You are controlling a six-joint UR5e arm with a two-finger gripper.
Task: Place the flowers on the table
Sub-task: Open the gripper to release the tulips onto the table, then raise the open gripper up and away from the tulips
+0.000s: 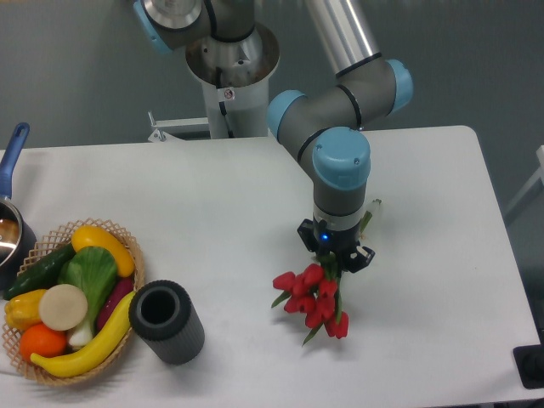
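Observation:
The flowers (pixel 313 299) are a small bunch of red tulips with green stems, right of the middle of the white table (pixel 212 212). The buds fan out toward the front, at or just above the tabletop. The stem ends (pixel 371 210) stick out behind the wrist. My gripper (pixel 334 259) points straight down over the stems just behind the buds. Its jaws stand close together around the stems. The fingers show below the wrist.
A dark grey cylindrical cup (pixel 167 321) stands upright at the front left. Beside it stands a wicker basket (pixel 127 255) of fruit and vegetables. A pot with a blue handle (pixel 12 157) sits at the left edge. The arm's base (pixel 229 76) stands at the back.

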